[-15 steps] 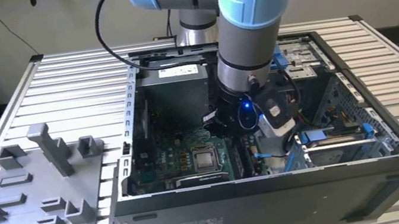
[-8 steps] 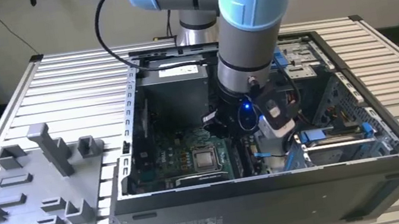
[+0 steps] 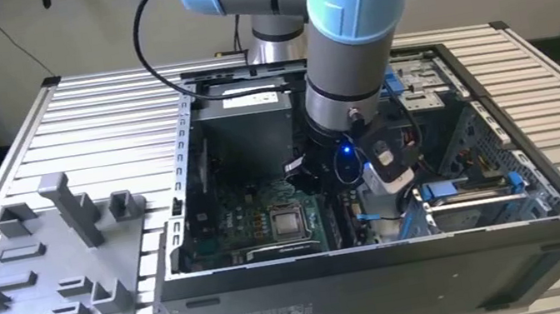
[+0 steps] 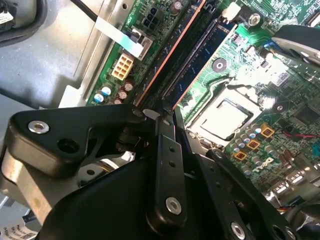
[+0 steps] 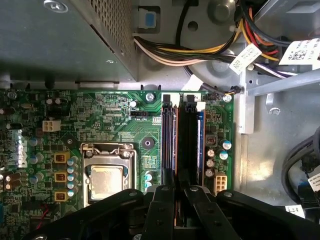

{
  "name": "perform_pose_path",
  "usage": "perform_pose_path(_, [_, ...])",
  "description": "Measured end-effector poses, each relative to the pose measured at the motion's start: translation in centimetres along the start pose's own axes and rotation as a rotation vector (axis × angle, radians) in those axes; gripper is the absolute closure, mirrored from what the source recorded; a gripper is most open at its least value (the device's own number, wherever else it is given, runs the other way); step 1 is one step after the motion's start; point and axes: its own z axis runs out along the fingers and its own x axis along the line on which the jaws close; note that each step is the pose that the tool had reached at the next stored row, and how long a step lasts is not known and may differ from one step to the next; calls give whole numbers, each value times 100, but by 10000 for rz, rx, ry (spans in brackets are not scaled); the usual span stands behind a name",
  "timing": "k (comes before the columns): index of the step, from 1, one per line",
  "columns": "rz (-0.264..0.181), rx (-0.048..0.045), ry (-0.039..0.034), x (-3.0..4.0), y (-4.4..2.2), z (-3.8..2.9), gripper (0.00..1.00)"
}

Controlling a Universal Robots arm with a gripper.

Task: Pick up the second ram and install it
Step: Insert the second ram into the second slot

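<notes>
The arm reaches down into the open case (image 3: 389, 275), and the end effector (image 5: 178, 192) hangs low over the memory slots (image 5: 187, 140) beside the processor (image 5: 106, 181). Its fingers (image 4: 166, 150) stand narrow, almost together. In the second wrist view the ram (image 4: 167, 60) runs as a thin dark stick from the fingertips to the upper middle of the frame, standing in its slot. Whether the fingers press it, I cannot tell. The white labels on the cables are too small to read.
</notes>
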Motion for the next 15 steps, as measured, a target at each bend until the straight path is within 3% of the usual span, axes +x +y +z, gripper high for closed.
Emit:
perform_pose_path(3, [0,8,0,0,0,0,84])
perform_pose_path(4, [0,10,0,0,0,0,78])
perform_pose_path(5, [0,12,6,-2,0,-5,78])
perform_pose_path(12, [5,5,12,0,17,-310,78])
perform_pose_path(15, [4,2,12,0,19,-338,80])
